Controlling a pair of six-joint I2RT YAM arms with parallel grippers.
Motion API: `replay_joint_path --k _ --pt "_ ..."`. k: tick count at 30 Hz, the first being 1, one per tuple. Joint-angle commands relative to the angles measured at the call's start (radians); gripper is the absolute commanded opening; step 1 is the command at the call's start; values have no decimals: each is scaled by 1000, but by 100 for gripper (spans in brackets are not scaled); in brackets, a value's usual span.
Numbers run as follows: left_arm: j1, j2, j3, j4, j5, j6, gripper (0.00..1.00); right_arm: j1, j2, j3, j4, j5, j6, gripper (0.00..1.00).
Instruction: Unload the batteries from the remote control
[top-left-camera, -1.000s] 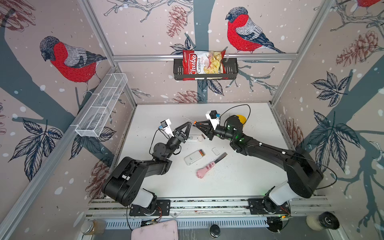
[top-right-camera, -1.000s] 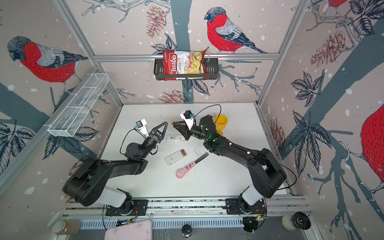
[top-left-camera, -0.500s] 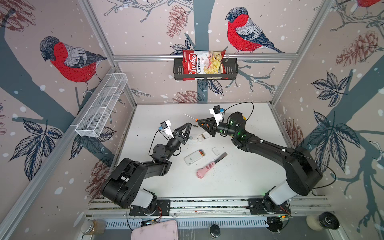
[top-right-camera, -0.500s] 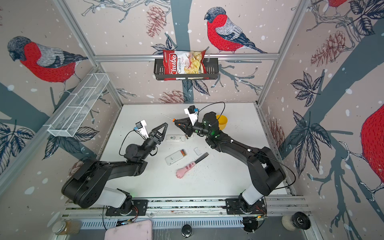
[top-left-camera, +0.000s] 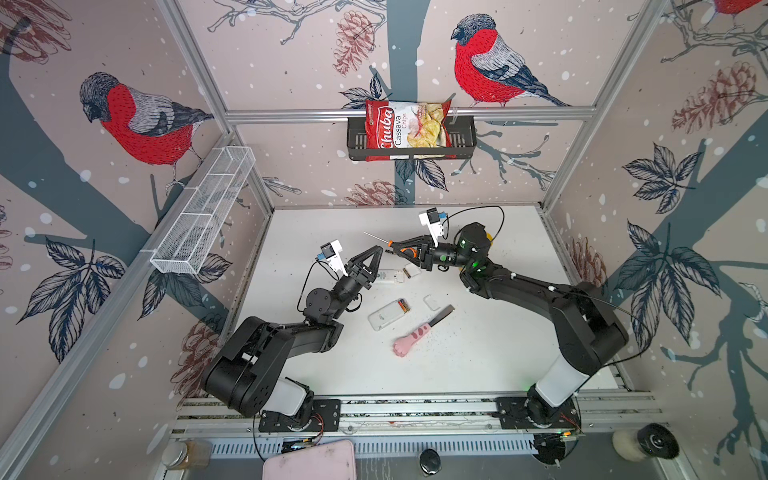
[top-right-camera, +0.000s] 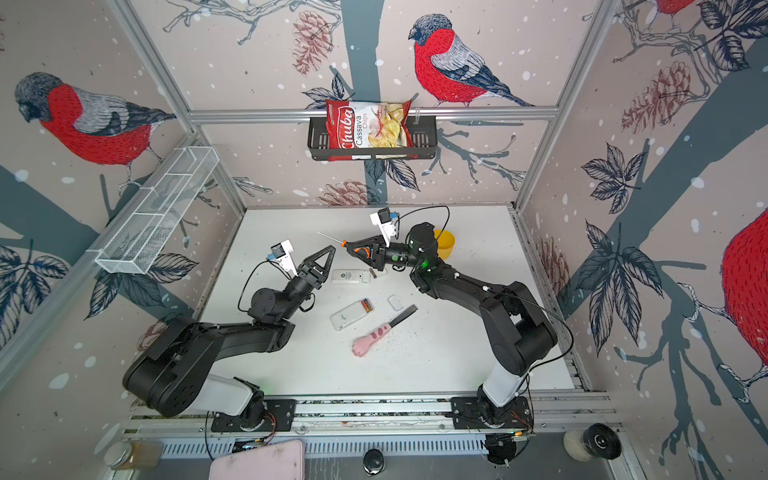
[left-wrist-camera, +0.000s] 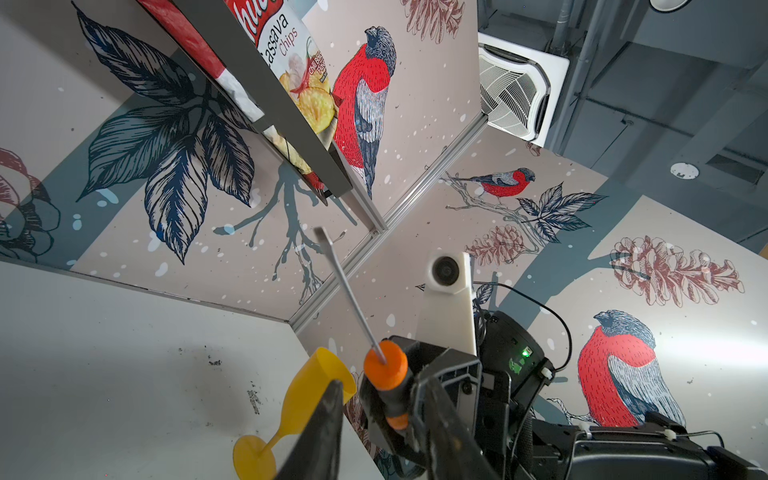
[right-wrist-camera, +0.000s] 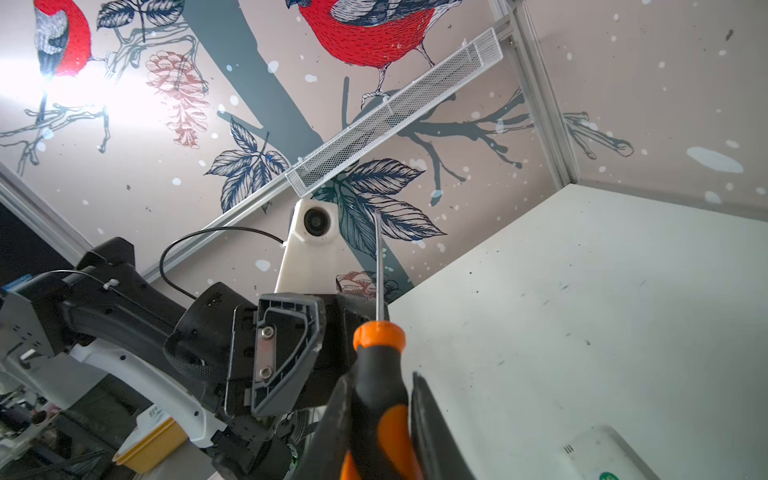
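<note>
Two white remote controls lie mid-table in both top views. The nearer one (top-left-camera: 384, 316) shows batteries (top-left-camera: 403, 306) in its open end; the farther one (top-right-camera: 351, 276) also has a dark cell at its right end. My right gripper (right-wrist-camera: 380, 382) is shut on the black-and-orange screwdriver (right-wrist-camera: 376, 386), held above the farther remote with the shaft pointing left and toward the back. My left gripper (left-wrist-camera: 380, 378) is raised off the table, open and holding nothing, with its tips close to the screwdriver's orange collar (left-wrist-camera: 384, 363).
A small white cover (top-left-camera: 431, 302) and a pink paw-handled tool (top-left-camera: 409, 340) lie near the nearer remote. A yellow goblet (top-right-camera: 444, 243) lies behind my right arm. A wire basket (top-left-camera: 203, 212) hangs on the left wall and a chips rack (top-left-camera: 409, 135) on the back wall.
My right gripper has turned with the screwdriver while staying in about the same place. My left gripper's jaws have narrowed somewhat while staying in about the same place.
</note>
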Motion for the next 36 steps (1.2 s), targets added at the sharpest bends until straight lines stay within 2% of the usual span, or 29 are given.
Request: replay_joint_path --k 1,4,6,8,11,13,19,25,36 --pt "-1 -5 -1 193 -1 18 31 -6 28 16 140 -75 124 8" --pt "-1 -7 -2 193 -5 18 31 -8 28 20 106 -68 89 8" --pt "0 -9 -1 193 -9 17 30 -2 9 21 3 -31 -14 8" --pt "1 -9 1 193 -8 14 30 18 -34 13 -133 53 -179 9" --pt "0 -5 1 194 -8 13 29 64 -112 -49 -185 175 -372 12" --pt "0 -1 0 193 -7 13 29 84 -133 -70 -191 223 -431 12" --pt "-1 5 -3 194 -6 3 28 116 -134 -74 -227 322 -523 12" --pt "-1 0 -4 193 -3 3 27 167 -154 -111 -201 502 -618 11" --pt "0 6 1 194 -1 -5 27 186 -168 -170 -72 600 -683 13"
